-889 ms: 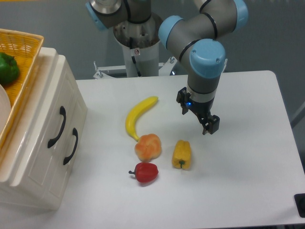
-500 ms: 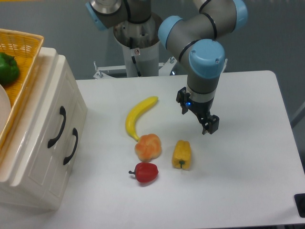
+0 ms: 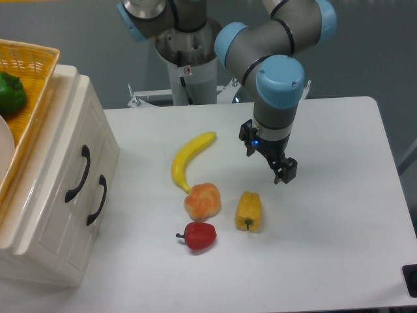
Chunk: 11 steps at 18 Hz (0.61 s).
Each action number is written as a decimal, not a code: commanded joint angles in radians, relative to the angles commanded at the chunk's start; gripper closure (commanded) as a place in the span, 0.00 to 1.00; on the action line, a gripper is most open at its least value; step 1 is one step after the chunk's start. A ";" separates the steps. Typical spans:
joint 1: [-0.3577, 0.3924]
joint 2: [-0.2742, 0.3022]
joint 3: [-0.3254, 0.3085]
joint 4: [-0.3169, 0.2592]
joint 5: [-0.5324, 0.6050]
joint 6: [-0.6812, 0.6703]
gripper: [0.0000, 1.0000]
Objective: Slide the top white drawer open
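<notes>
Hanging above the bench (image 3: 326, 215), the pincer (image 3: 285, 171) holds nothing; its gap cannot be judged. The top white drawer (image 3: 68, 163) sits shut at far left, well apart from it.

Bright, even light; soft shadows (slightly soft focus).

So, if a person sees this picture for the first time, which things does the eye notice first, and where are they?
First comes the big grey and blue robot arm at the top centre, its pincer hanging above the white table. Next, the bright fruits in the middle: a banana, an orange-pink fruit, a red pepper and a yellow pepper. At the left stands the cream cabinet, the top white drawer shut.
</notes>
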State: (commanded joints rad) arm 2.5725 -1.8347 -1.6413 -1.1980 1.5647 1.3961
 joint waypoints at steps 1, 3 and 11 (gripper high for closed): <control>0.000 0.002 -0.009 -0.002 0.002 -0.005 0.00; -0.002 0.008 -0.032 -0.002 0.000 -0.005 0.00; -0.006 0.014 -0.031 0.005 -0.020 -0.061 0.00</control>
State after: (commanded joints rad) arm 2.5664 -1.8208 -1.6721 -1.1935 1.5448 1.3349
